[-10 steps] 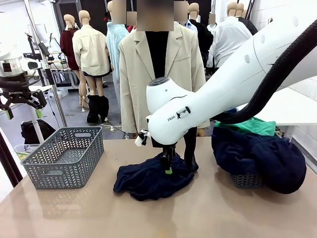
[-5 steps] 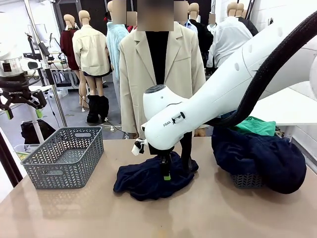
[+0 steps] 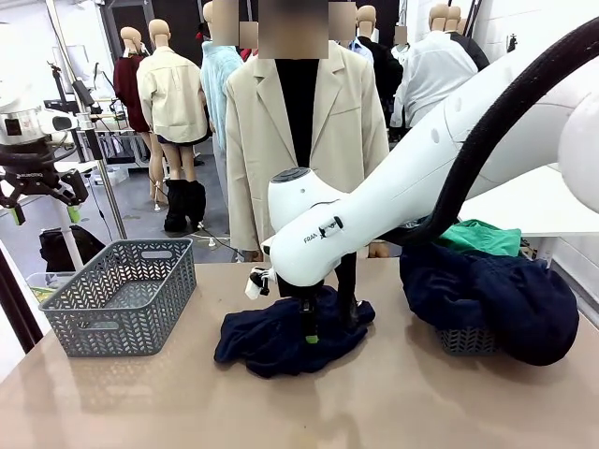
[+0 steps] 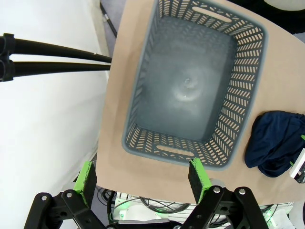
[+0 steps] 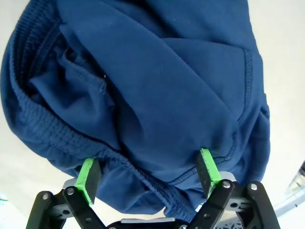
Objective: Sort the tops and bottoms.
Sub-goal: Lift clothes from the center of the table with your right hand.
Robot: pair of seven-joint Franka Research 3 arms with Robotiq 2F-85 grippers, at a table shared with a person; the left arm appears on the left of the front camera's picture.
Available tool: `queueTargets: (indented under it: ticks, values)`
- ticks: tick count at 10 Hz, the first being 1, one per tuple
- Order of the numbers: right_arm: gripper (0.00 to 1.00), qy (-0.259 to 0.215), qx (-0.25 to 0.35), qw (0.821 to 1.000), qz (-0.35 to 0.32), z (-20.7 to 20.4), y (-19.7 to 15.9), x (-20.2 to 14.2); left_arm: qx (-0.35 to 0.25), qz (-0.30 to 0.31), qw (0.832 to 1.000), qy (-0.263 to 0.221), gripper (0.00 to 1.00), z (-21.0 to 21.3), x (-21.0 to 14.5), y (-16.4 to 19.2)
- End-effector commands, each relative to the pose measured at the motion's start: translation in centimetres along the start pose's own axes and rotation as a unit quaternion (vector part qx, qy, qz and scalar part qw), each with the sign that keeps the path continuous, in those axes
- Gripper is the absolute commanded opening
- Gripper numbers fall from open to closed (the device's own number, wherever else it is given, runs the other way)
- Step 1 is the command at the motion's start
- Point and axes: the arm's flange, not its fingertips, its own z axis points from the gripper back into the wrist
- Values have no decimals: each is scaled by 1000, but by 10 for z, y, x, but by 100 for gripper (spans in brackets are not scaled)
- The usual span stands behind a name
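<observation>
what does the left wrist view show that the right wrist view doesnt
Left wrist view alone: the open left gripper high above the grey basket, whose inside is bare, and the table's edge.
Right wrist view alone: the open right gripper astride the garment's folds, its stitched seam and ribbed band up close.
Both: the navy garment, lying beside the basket.

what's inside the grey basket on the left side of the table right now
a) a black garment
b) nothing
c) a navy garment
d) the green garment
b: the left wrist view looks straight down into the grey basket and shows its bare floor, while the navy garment lies on the table beside it, outside its wall.
</observation>
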Motion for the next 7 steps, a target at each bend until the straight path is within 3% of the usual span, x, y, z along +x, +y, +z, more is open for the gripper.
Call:
queueTargets:
  ticks: [1,6,7]
  values:
    - [97,14,0,1000,22,1,-8,4,7,-2,1000,1,100,3,2,3]
    - [0,42,15,999,27,5,-13,8,7,-2,1000,1,100,3,2,3]
    - [0,45,10,998,36,6,-14,10,7,-2,1000,1,100,3,2,3]
